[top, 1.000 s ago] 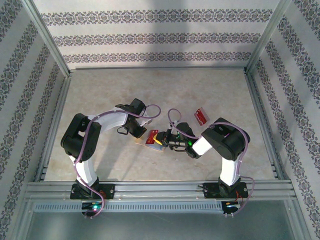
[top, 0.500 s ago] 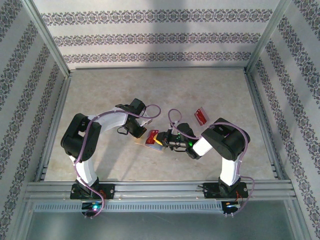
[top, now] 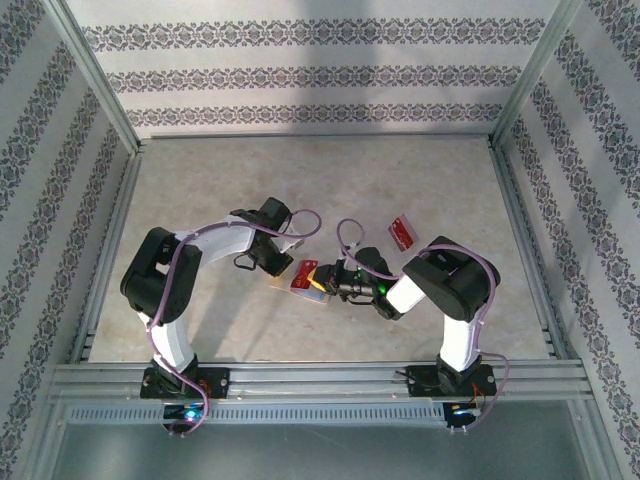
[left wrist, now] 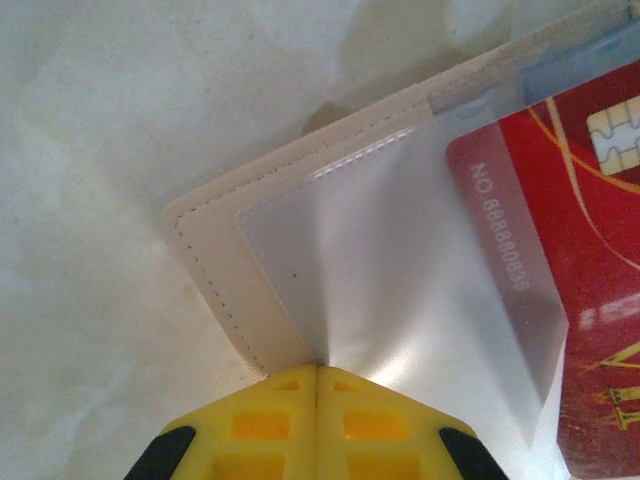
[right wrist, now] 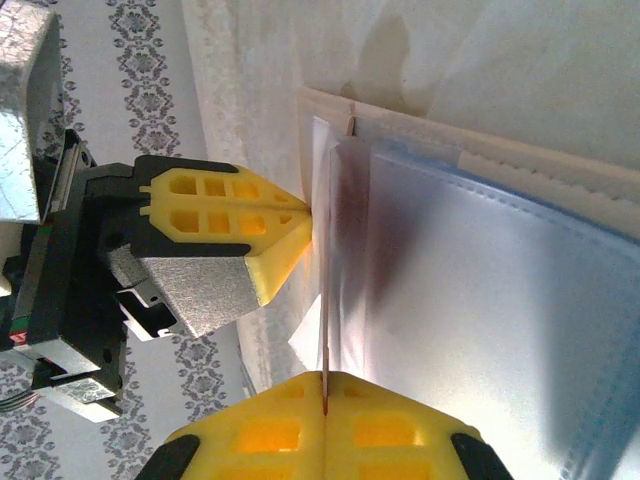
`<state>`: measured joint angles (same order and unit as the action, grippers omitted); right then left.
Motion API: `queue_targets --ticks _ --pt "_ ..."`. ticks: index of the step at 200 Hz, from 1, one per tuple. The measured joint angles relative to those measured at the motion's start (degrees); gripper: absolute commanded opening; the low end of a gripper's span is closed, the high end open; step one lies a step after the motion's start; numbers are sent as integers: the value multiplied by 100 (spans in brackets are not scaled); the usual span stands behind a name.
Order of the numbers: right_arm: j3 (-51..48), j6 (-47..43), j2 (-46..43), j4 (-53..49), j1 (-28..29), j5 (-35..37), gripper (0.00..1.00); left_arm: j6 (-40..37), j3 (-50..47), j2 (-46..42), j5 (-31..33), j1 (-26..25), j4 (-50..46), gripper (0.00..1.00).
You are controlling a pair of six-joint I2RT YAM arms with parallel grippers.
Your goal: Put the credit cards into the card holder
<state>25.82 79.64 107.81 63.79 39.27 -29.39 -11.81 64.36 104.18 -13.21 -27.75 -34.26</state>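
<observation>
Pale surface (top: 300, 180), patterned walls (top: 300, 75). Left pincer (left wrist: 317, 372) is clamped shut on the card holder (left wrist: 215, 250); right pincer (right wrist: 325, 395) is pinched shut on a credit card (left wrist: 590, 260), partly pocketed just ahead. Nothing is seen moved since earlier; insertion is judged unfinished.

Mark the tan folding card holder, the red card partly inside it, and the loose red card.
Tan card holder (left wrist: 208, 235): left wrist view, stitched corner.
Partly inserted red card (left wrist: 575, 265): left wrist view, printed face.
Loose red card (top: 402, 232): top view, centre.

Pale marbled table (top: 200, 200); one red credit card (top: 401, 232) flat right of centre; card holder (left wrist: 215, 235) near centre.
</observation>
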Motion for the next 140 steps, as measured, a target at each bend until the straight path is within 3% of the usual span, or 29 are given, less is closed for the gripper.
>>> queue_targets --ticks 140 --pt "-4 -4 170 138 208 433 0 0 0 0 -2 0 0 0"
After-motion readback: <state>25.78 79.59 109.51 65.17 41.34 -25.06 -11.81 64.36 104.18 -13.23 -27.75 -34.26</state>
